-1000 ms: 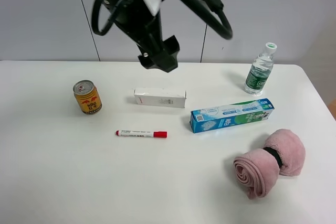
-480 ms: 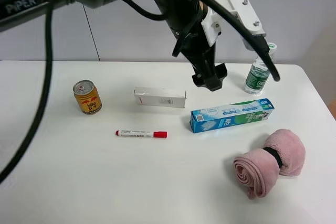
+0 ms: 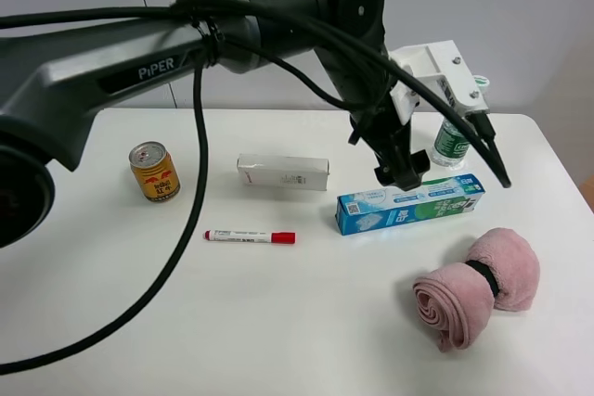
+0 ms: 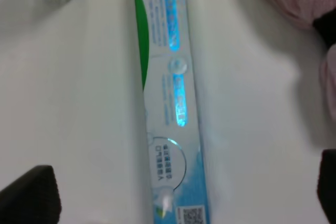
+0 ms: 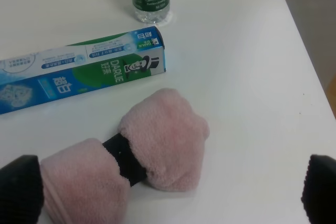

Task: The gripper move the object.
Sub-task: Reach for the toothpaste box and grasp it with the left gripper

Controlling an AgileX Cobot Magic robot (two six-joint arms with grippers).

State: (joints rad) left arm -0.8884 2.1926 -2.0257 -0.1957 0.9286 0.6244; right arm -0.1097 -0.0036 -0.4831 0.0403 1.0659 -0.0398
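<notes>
The object, a long blue-and-white toothpaste carton (image 3: 410,203) with a green end, lies flat on the white table at the right. My left gripper (image 3: 401,167), a black claw on a dark arm, reaches across and hangs well above the carton's middle. In the left wrist view the carton (image 4: 168,93) runs lengthwise between the two widely spread fingertips (image 4: 29,195), and the left gripper (image 4: 178,190) is open and empty. My right gripper (image 5: 168,190) is open and empty, looking at the carton (image 5: 79,72) from beyond the pink towel. The right arm does not show in the exterior view.
A rolled pink towel (image 3: 478,287) lies in front of the carton. A green-labelled water bottle (image 3: 458,132) stands behind its right end. A plain white carton (image 3: 282,172), a red-capped marker (image 3: 249,236) and a yellow can (image 3: 154,172) are to the left.
My left arm has swung from the back left to the right and come down, so the gripper now hangs over the toothpaste carton. Nothing on the table has moved.
</notes>
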